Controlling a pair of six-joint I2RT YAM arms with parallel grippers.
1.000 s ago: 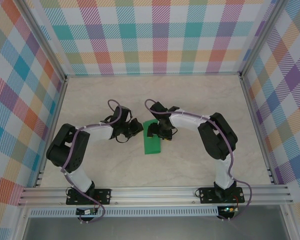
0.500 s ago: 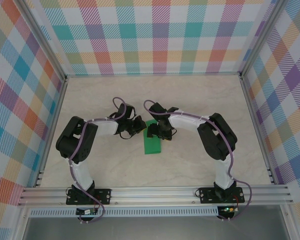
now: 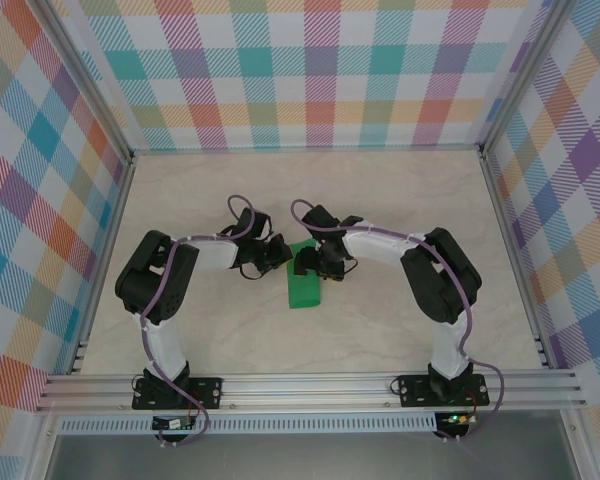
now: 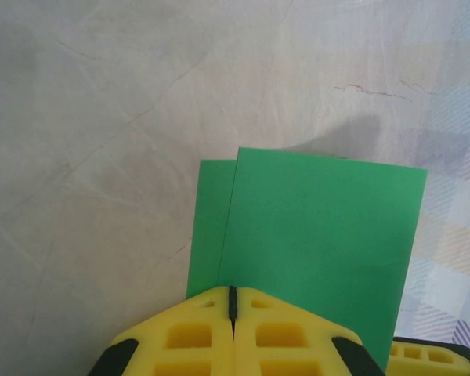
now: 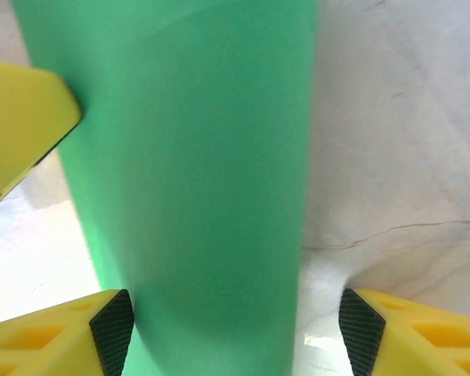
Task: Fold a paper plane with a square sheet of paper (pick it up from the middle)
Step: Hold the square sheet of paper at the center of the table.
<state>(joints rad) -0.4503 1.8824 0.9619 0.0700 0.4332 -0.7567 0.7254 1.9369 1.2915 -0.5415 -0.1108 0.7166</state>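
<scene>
While L hand sits closed at green paper, R hand spreads open over it.

The setting is a robotics lab test cell, not a lived-in room. A pale, marble-patterned desk is boxed in on three sides by flat panels printed with pastel plaid (teal, orange, purple and yellow checks), and these are framed by bare aluminium posts. A left arm and a right arm, both black and white, are bolted to a slotted aluminium rail along the near edge.
</scene>
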